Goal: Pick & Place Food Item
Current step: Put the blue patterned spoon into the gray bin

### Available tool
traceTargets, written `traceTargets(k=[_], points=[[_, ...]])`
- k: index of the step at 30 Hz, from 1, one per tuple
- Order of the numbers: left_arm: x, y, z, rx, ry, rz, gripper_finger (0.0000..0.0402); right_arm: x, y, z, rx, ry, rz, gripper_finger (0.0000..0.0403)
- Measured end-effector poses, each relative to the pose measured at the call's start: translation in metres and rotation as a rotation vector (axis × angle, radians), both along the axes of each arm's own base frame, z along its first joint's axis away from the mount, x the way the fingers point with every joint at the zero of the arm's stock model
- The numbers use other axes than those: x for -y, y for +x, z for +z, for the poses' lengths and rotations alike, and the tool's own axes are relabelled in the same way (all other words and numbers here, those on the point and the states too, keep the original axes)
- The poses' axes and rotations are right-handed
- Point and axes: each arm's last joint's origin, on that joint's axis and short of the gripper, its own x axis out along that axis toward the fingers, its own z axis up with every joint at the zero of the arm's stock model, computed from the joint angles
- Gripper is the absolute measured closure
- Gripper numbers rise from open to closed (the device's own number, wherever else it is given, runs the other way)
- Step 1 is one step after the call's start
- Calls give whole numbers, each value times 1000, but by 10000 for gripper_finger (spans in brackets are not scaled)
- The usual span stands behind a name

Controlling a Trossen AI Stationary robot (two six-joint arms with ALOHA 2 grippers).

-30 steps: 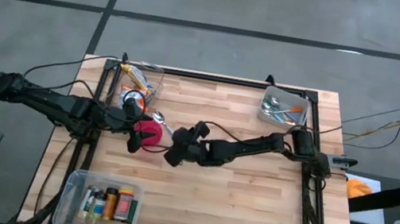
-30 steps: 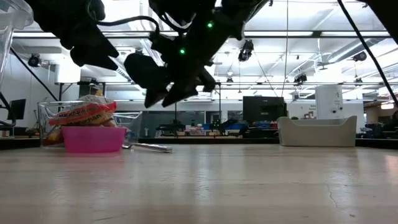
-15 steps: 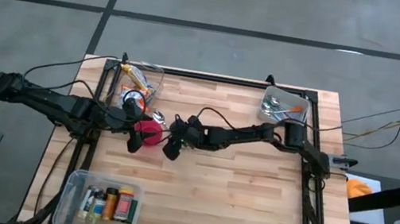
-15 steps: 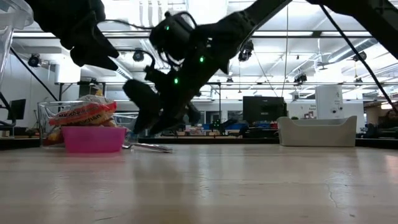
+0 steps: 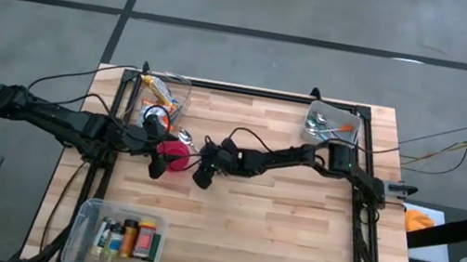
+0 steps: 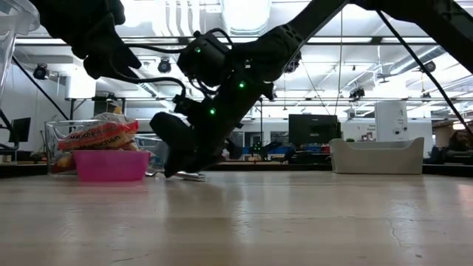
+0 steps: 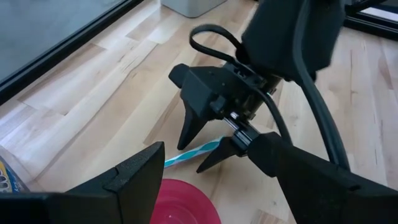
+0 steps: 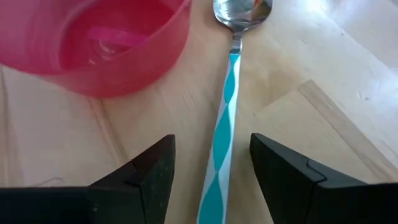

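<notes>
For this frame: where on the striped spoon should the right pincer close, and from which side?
Probably mid-handle. The spoon lies flat on the table beside the pink bowl, its teal-and-white handle long and narrow. The open right pincer already straddles that handle, so come straight down from above, one finger on each long edge, clear of the bowl.

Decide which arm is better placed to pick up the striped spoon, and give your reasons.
The right. Its gripper has open fingers either side of the teal-and-white striped metal spoon beside the pink plastic bowl; the left gripper waits open by the bowl.
</notes>
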Motion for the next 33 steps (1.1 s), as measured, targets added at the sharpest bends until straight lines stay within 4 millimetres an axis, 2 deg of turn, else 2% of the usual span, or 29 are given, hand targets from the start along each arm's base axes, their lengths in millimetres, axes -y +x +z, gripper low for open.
traceTargets(k=[6,16,33], points=[[0,0,0,0,0,0,104,10,-3,-4,10,121,9,253],[0,0,0,-1,0,0,104,10,-5,-6,-14,89,40,365],[0,0,0,-1,0,0,104,10,-6,-3,-15,123,4,369]])
